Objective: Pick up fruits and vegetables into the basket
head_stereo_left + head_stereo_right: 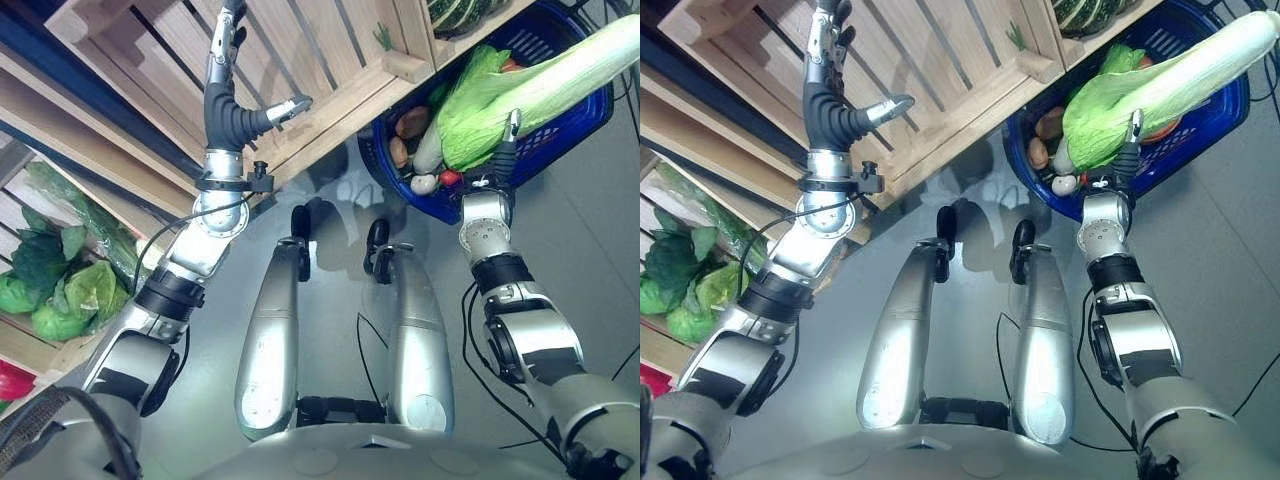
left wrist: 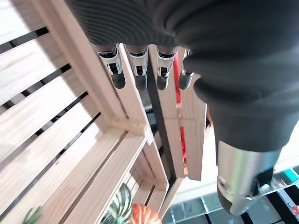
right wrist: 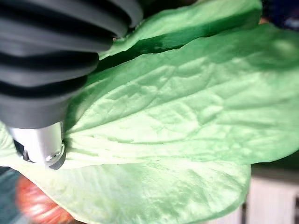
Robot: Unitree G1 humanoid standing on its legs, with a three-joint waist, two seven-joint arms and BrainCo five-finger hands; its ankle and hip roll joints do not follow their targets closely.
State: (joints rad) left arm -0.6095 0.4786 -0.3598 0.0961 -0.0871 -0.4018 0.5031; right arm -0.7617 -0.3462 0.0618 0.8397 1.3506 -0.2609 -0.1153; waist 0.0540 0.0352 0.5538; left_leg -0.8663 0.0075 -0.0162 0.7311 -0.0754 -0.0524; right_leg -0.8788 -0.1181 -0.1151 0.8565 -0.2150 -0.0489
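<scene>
A blue plastic basket (image 1: 565, 125) hangs at the upper right, in front of the wooden crates. A long napa cabbage (image 1: 540, 80) lies across it, its green leaves lying inside the rim. Beside the leaves lie a brown potato (image 1: 411, 122), a small white vegetable (image 1: 424, 184) and a red tomato (image 1: 449, 178). My right hand (image 1: 503, 160) reaches up to the basket's near rim and goes in behind the cabbage leaf (image 3: 187, 107). Raised high at the left, my left hand (image 1: 228, 110) is open, with straight fingers (image 2: 140, 77) along a crate's slats and nothing in it.
Slatted wooden crates (image 1: 330, 60) run across the top. A striped green squash (image 1: 460, 12) lies in the crate above the basket. Leafy greens (image 1: 60, 285) fill a lower shelf at the far left, with a red item (image 1: 10, 380) below them.
</scene>
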